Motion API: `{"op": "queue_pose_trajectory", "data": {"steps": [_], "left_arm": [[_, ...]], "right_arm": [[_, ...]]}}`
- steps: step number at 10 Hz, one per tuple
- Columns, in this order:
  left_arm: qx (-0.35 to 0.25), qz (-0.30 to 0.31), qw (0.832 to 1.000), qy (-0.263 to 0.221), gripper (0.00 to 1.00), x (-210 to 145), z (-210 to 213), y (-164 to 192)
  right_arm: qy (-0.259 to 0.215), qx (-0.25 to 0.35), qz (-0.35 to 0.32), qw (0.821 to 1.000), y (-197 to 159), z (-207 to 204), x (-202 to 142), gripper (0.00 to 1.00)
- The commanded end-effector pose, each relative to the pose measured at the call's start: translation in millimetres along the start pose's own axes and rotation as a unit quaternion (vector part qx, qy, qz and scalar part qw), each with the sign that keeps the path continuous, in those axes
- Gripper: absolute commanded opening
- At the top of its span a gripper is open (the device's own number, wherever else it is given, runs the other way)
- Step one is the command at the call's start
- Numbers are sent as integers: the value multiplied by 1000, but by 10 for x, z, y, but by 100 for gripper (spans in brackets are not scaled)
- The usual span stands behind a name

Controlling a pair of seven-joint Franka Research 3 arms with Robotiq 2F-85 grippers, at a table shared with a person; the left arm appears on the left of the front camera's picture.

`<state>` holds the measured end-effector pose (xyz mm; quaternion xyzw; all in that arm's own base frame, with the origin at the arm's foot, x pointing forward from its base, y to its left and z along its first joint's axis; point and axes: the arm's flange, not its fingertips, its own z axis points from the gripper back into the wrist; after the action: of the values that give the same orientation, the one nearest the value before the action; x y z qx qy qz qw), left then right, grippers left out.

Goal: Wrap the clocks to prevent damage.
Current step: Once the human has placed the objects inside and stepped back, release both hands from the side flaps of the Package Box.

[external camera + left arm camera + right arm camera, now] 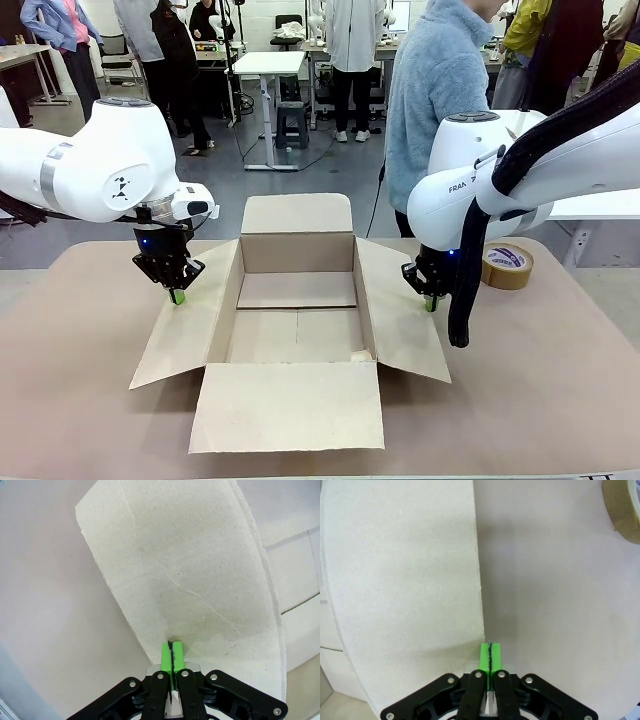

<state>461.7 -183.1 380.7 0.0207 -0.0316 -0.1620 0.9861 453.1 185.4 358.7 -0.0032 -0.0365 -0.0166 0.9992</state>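
Note:
The clocks are out of view. An open cardboard box [296, 252] stands mid-table with its four flaps spread and a bare floor. My left gripper [176, 296] is shut, pads pressed together with nothing between them. Its tips point down onto the box's left flap [190, 330]. In the left wrist view the green fingertips [171, 652] meet that flap [190, 580] near its edge. My right gripper [431, 302] is also shut and empty, tips down at the outer edge of the right flap [405, 320]. The right wrist view puts its fingertips [490, 655] right at the flap's edge [405, 580].
A brown tape roll [507, 265] lies on the table to the right of the box, also at the top corner of the right wrist view [625, 505]. A person in a grey-blue top [440, 90] stands behind the table. The tan tabletop [80, 400] surrounds the box.

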Motion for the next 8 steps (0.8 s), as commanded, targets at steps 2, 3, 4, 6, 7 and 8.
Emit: {"op": "queue_pose_trajectory", "data": {"steps": [2,3,4,6,7,8], "left_arm": [[3,2,1000,-2,0,-4,-2,4],[3,2,1000,-2,0,-4,-2,4],[3,2,1000,-2,0,-4,-2,4],[3,2,1000,-2,0,-4,-2,4],[3,2,1000,-2,0,-4,-2,4],[3,2,1000,-2,0,-4,-2,4]], "right_arm": [[-5,-3,-7,1000,9,-4,-15,1],[-5,-3,-7,1000,9,-4,-15,1],[-5,-3,-7,1000,9,-4,-15,1],[-5,-3,-7,1000,9,-4,-15,1],[-5,-3,-7,1000,9,-4,-15,1],[-5,-3,-7,1000,9,-4,-15,1]]}}
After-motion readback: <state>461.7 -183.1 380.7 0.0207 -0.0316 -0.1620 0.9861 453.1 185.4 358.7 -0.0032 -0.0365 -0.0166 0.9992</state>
